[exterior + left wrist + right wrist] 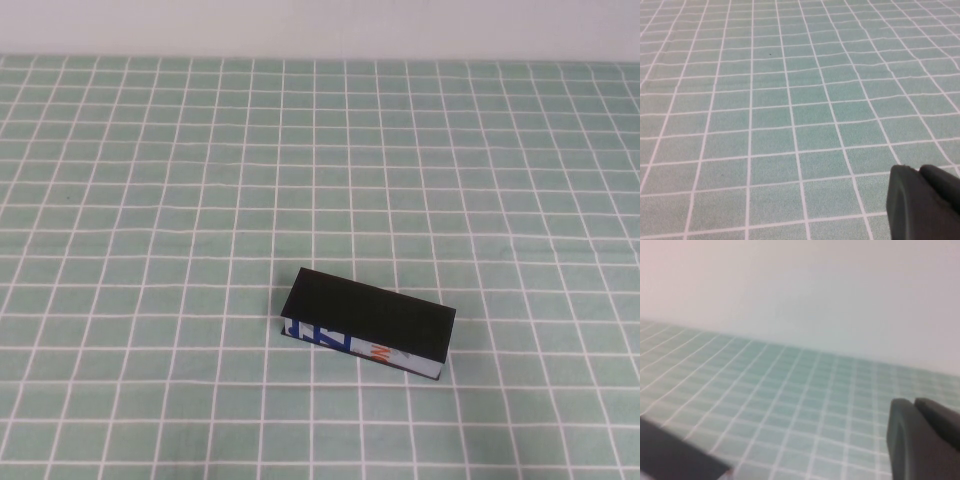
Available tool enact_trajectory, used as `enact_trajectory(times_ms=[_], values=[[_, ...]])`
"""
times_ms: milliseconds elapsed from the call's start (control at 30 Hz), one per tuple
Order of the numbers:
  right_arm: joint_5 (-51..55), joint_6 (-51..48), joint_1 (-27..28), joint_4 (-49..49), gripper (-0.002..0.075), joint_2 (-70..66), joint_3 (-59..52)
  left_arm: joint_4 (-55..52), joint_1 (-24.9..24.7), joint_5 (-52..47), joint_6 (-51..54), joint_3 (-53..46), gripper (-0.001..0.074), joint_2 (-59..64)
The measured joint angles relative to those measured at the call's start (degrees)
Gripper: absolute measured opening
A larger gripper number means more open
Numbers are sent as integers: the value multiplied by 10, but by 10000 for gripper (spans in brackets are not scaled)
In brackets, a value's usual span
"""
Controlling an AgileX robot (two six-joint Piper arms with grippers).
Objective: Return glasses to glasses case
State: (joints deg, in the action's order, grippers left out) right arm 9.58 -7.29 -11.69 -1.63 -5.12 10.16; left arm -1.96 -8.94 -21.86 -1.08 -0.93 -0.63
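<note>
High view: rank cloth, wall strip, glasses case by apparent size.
1. checked cloth
2. wall strip
3. glasses case
The left claw and right claw are outside that view. Each shows only in its own wrist view, above the cloth.

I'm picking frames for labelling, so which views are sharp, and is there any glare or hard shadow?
High view: sharp, evenly lit, no glare; the closed glasses case casts hardly any shadow on the checked cloth. Left wrist view: grid crisp, the left end effector in the corner slightly soft. Right wrist view: blurred throughout, the right end effector and a dark edge, probably the case, smeared.
</note>
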Motion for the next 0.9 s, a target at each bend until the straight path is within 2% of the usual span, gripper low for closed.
enact_trajectory(times_ms=[167,367,567,900], values=[[-132,0,54,2,-13,37,-105,0,0,0,0,0,-2,0],[-26,0,91,5,-13,55,-117,0,0,0,0,0,-2,0],[92,0,92,52,-13,56,-117,0,0,0,0,0,-2,0],[108,0,92,53,-13,56,-117,0,0,0,0,0,-2,0]])
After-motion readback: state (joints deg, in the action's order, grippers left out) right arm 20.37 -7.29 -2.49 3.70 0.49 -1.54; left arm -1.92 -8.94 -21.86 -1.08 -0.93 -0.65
